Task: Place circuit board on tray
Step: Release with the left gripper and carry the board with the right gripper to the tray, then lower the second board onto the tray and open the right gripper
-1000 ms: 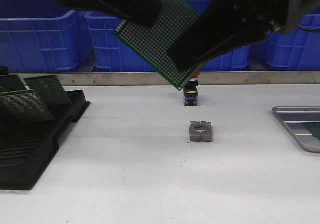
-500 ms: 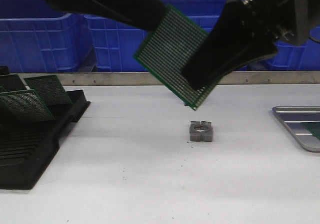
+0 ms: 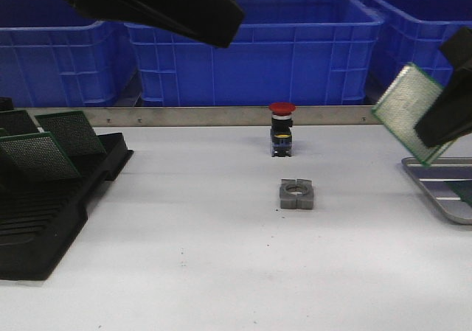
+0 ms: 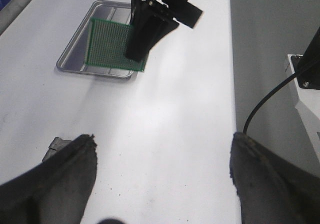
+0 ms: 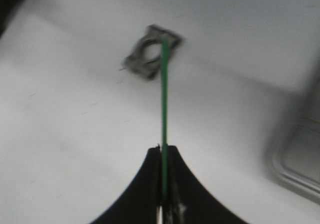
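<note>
Pinching circuit board (image 3: 407, 111) in right gripper (image 5: 163, 204), seemingly above tray (image 3: 435, 187); left gripper (image 4: 162, 169) spread

No readable text, label, brand, number or sign anywhere. Only a plain grid of holes on the circuit board (image 3: 410, 114), unmarked in the left wrist view too. Nothing printed on the blue crates (image 3: 295, 47), the black slotted rack (image 3: 55, 206) or the tray (image 4: 75, 54). Red-capped push button (image 3: 282, 129) too small to show any marking. Grey metal block (image 3: 297, 194) bare.
</note>
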Available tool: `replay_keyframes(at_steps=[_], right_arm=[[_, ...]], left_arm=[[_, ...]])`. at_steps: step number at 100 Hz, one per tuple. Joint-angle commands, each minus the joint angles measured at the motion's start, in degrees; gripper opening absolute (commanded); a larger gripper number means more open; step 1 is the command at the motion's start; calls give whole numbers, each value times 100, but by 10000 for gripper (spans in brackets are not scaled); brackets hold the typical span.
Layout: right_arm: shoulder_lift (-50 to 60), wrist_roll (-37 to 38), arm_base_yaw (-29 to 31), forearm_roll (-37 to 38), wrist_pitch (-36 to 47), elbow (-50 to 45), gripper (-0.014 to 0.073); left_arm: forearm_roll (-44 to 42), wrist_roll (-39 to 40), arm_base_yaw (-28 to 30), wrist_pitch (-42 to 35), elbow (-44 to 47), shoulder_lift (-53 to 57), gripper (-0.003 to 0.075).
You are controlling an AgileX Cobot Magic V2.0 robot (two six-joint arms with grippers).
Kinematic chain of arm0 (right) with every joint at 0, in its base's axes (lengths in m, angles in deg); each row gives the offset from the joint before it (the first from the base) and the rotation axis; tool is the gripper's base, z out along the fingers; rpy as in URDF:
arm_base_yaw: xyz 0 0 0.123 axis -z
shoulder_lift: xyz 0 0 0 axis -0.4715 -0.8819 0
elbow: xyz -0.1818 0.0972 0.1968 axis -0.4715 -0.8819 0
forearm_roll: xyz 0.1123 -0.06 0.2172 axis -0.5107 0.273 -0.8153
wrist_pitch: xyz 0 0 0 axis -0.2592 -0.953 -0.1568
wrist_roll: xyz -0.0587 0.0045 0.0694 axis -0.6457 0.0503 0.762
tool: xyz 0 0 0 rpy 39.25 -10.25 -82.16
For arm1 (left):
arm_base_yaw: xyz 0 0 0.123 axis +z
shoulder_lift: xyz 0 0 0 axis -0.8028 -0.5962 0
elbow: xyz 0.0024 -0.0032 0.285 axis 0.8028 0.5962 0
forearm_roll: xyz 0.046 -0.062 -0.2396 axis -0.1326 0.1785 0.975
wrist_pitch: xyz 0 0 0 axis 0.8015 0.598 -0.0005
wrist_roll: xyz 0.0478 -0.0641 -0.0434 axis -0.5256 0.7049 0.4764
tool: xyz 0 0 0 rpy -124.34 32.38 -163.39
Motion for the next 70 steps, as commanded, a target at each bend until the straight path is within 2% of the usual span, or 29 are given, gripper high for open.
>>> replay_keyframes(at_steps=[1,17,28,35,47,59,64,70], right_arm=[[105,7,374,-202,641,25,-60],[105,7,824,-206,1504,-71,-60],[105,7,986,-206,1621,-71,-54],[105,7,1022,-206,1607,-71,-17],[105,7,1037,-206,1727,-71,145],[105,7,1037,-206,1975,-71,396],[105,7,1037,-206,2043,-71,465],[105,7,1037,-206,2072,-71,500]], left_arm=[[357,9,-58,48,-172,181,515],[357,9,-58,48,-172,181,515],[357,9,-58,48,-172,181,515],[357,9,-58,48,-172,181,515],[357,9,-58,48,-172,181,515],[357,9,-58,48,-172,181,515],[357,9,-58,48,-172,181,515],[357,9,-58,48,-172,181,515]])
